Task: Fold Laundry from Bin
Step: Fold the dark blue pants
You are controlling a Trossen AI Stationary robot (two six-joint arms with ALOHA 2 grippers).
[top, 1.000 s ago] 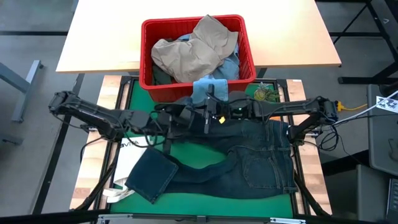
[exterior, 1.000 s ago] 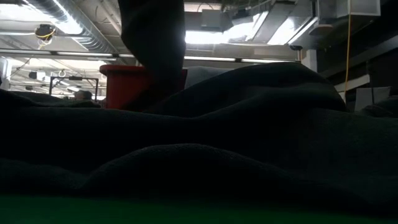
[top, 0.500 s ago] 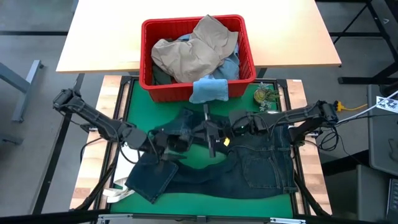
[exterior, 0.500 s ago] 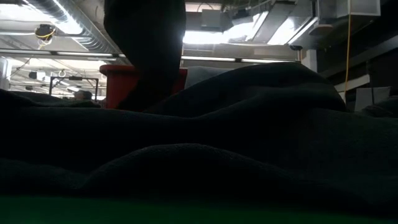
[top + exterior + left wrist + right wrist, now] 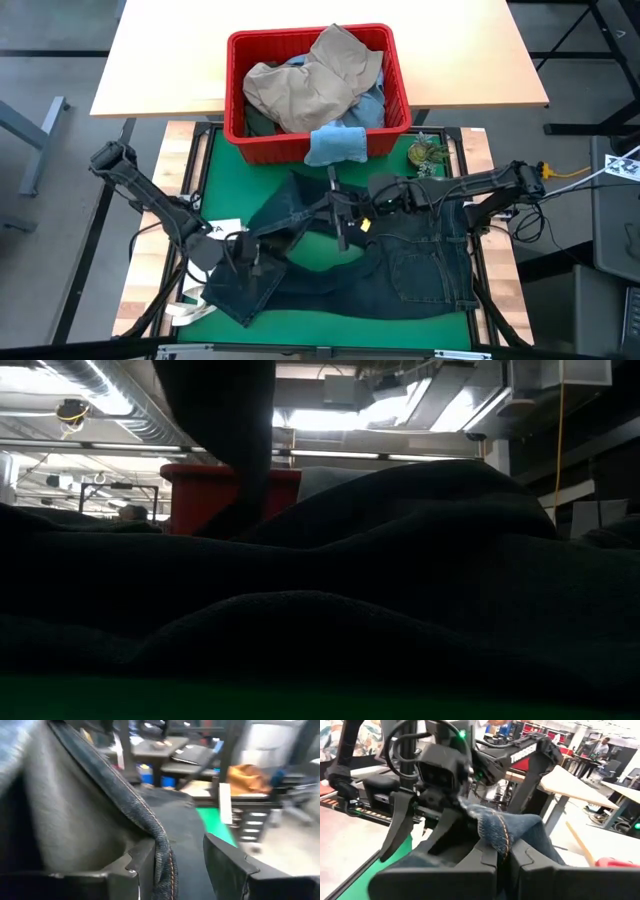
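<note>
- High view: even overhead light, soft shadows, sharp across the table.
- Low view: strongly backlit by bright ceiling fixtures [image 5: 340, 418]; the dark jeans [image 5: 400, 590] in the foreground are near-black and underexposed.
- Left wrist view: heavy motion blur throughout; background smeared.
- Right wrist view: bright; near denim soft, background clearer.

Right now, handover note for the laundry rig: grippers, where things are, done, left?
Left gripper: open around a seam of the dark jeans, over their folded leg, front left.
Right gripper: shut on a jeans edge mid-mat.
Jeans lie spread on the green mat, fold unfinished.
Red bin holds tan trousers and more; a light blue cloth hangs over its front rim.
Left: finish the jeans, then fold the rest.
</note>
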